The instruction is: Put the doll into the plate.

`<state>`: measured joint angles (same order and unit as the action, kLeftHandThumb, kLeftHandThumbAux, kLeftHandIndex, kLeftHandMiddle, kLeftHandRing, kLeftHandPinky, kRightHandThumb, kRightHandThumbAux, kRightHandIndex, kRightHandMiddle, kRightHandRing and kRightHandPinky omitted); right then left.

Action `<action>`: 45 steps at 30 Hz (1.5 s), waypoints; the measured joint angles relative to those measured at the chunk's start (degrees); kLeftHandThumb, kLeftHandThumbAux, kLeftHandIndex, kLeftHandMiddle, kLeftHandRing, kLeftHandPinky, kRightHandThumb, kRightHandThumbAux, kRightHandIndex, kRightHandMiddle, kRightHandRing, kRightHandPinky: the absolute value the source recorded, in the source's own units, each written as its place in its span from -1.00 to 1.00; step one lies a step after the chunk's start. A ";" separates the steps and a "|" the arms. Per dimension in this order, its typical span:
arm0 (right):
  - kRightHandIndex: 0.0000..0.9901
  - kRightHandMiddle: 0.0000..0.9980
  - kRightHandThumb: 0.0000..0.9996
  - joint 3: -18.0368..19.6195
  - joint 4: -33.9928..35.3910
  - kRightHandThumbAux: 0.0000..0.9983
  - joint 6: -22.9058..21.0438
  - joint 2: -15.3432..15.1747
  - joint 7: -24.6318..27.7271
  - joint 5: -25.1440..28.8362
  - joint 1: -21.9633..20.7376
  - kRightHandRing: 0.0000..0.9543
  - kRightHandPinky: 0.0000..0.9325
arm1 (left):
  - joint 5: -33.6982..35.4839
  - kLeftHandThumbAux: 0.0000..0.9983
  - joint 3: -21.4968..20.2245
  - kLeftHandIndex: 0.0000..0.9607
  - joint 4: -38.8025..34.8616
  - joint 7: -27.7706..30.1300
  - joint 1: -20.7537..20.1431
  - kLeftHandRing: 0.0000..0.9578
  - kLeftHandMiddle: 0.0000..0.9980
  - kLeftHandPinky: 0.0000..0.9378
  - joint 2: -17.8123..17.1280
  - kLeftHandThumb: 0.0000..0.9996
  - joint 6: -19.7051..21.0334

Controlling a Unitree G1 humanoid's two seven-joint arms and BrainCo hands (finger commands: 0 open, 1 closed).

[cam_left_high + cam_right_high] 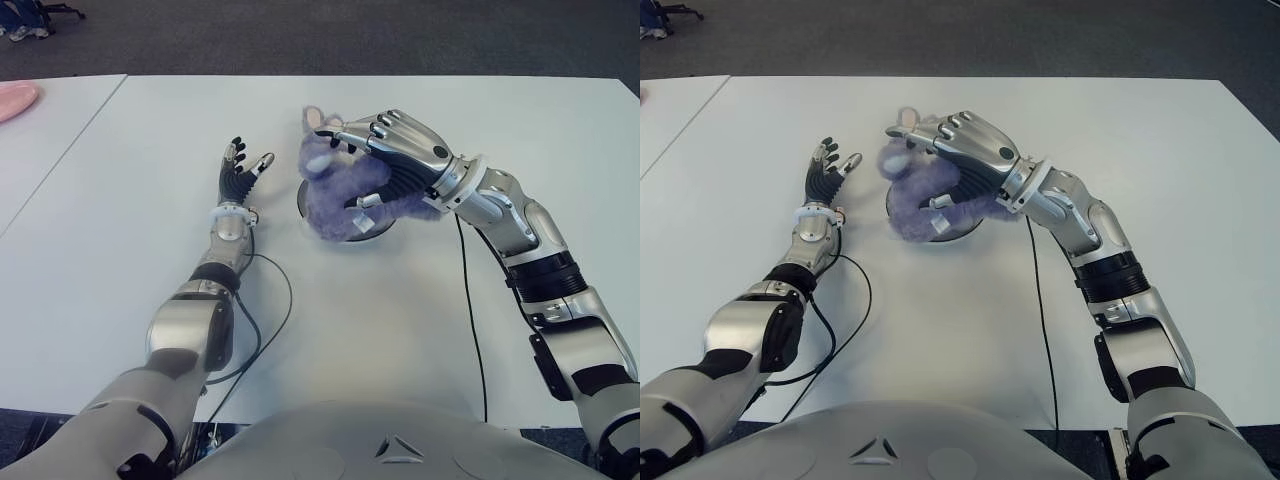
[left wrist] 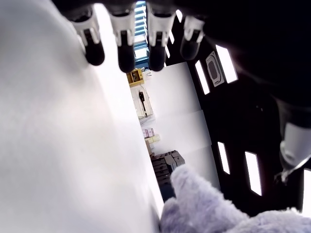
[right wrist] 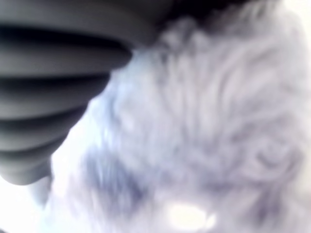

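We've got the right hand (image 1: 385, 160) wrapped around the purple plush doll (image 1: 340, 190), fingers curled over its top and thumb on its near side. The doll sits over the dark plate (image 1: 375, 229), covering most of it; we can't tell whether it touches. Left hand (image 1: 238, 172) shows just left of the plate on the white surface (image 1: 150, 150), fingers spread, holding nothing.
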<state>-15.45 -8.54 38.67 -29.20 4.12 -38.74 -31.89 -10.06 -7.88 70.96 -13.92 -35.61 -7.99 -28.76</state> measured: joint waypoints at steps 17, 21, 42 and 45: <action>-1.00 -1.00 -0.72 -0.63 -8.62 -0.50 2.83 0.09 -11.18 -4.22 -2.83 -1.00 -1.00 | 0.10 -0.01 -0.30 -0.89 0.00 0.74 -0.02 -0.76 -0.76 -0.79 0.03 -1.00 0.00; -1.00 -1.00 -0.72 -0.96 -9.13 -0.49 2.82 0.08 -11.42 -4.29 -3.23 -1.00 -1.00 | 0.11 0.02 -0.37 -0.89 0.00 0.78 -0.02 -0.75 -0.76 -0.76 0.04 -1.00 0.00; -1.00 -1.00 -0.75 -1.63 -13.96 -0.35 2.80 0.28 -10.54 -2.15 -6.85 -1.00 -1.00 | 0.02 0.09 -0.25 -0.89 0.00 0.76 -0.14 -0.73 -0.74 -0.70 0.05 -1.00 0.57; -1.00 -1.00 -0.77 -1.49 -15.45 -0.31 2.80 0.71 -8.79 0.81 -7.87 -1.00 -1.00 | 0.02 0.09 -0.25 -0.90 0.00 0.76 -0.16 -0.73 -0.73 -0.74 0.06 -1.00 0.63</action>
<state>-16.94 -23.99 41.47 -28.49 -4.67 -37.93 -39.76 -10.04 -8.13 70.96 -13.16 -35.77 -7.93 -28.13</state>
